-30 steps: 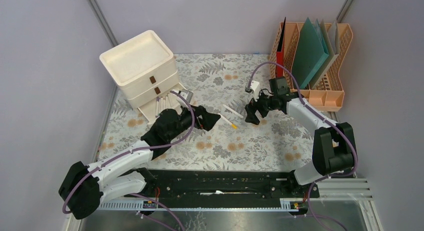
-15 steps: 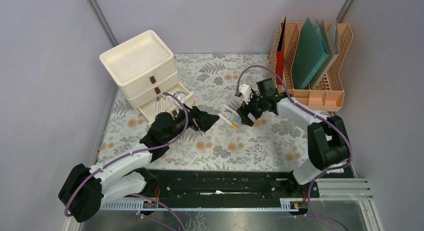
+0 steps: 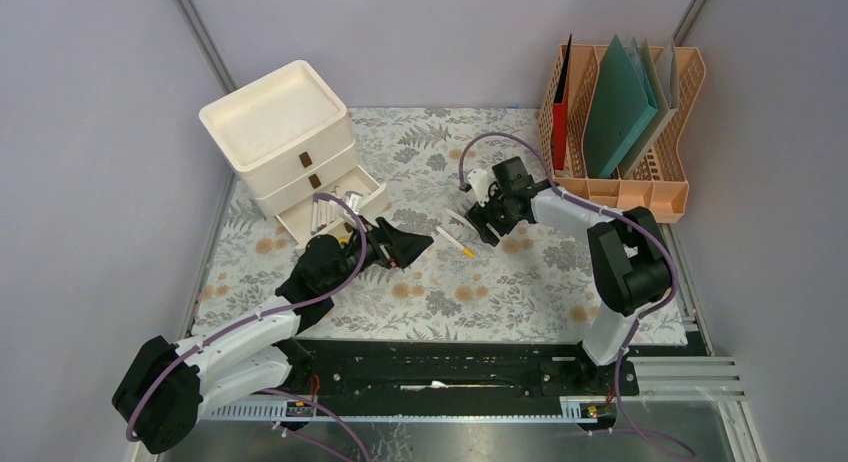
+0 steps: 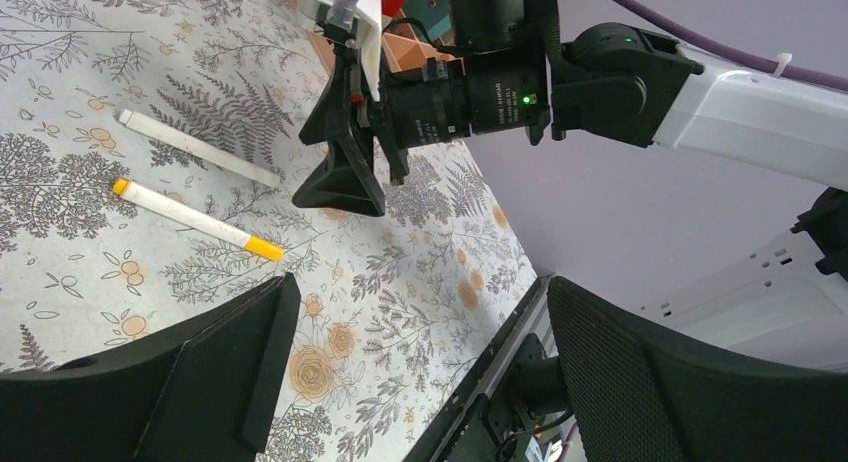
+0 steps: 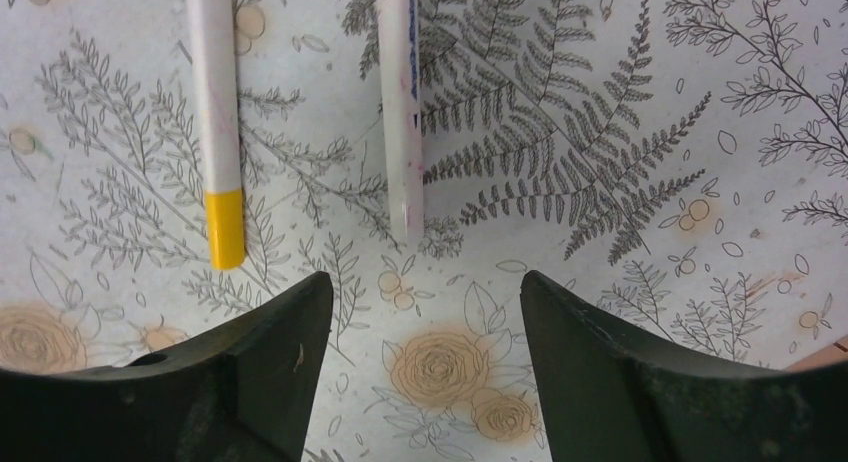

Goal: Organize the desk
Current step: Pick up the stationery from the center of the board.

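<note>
Your desk point(image 3: 450, 297) filled the view, fern cloth flat. The white drawer unit point(image 3: 280, 122) stood at the far-left corner w/ its bottom drawer point(image 3: 335, 204) pulled out & a few pens in it. The peach file rack point(image 3: 625, 192) stood far right w/ folders upright inside.

Both arms reached to mid-desk. Your left gripper point(image 3: 410, 247) hung just left of the two loose pens, jaws spread wide, nothing in them. Your right gripper point(image 5: 422, 292) sat low over the cloth, jaws also apart & empty. The end of the white pen point(image 5: 398, 102) lay just ahead of the gap between them. The yellow-capped pen point(image 5: 215, 132) lay beside it, roughly parallel, not touching, lined up more w/ one finger than w/ the gap.

Step in hand, imo: picking up a loose pen, prob. the white one, for the open drawer. Next move needs you to push fwd till the jaws straddle the barrel, drop to the cloth, then close across it. Keep clear of the yellow-capped pen & of the left gripper, which was near.
</note>
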Robot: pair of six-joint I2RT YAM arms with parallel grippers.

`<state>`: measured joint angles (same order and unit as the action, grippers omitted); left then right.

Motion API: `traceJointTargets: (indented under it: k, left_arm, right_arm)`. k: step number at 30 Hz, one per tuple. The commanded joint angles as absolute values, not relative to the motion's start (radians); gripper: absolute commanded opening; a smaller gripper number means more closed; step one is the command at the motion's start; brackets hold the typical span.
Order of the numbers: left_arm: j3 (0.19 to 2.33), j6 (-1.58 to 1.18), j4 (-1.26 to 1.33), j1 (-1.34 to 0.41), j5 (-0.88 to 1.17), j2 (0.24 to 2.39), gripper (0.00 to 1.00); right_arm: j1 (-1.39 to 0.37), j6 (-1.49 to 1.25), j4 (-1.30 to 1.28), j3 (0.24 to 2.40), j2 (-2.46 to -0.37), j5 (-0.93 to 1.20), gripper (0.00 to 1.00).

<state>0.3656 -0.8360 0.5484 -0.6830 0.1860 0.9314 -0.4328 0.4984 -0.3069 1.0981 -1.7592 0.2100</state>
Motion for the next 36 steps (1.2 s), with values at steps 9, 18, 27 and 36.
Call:
traceJointTargets:
  k: [9,18,27,36]
  left_arm:
    - [0.367,-0.846,0.544,-0.676,0.149,0.898,0.99]
    - [0.345,-0.826,0.528,-0.672,0.128,0.867,0.99]
    - [0.293,-0.962,0.788,-0.672,0.175,1.003,0.99]
    - [0.298,-1.026,0.913,-0.672,0.120,1.118,0.99]
  right_arm:
    - [-0.506,0.376,-0.355,1.315,-1.955,0.157,0.58]
    - [-0.507,0.395,-0.383,1.339,-2.020,0.102,0.23]
    - [-0.497,0.405,-0.390,1.296,-1.972,0.141,0.00]
    - [-0.380,0.349,-0.403,1.270,-1.839,0.562,0.00]
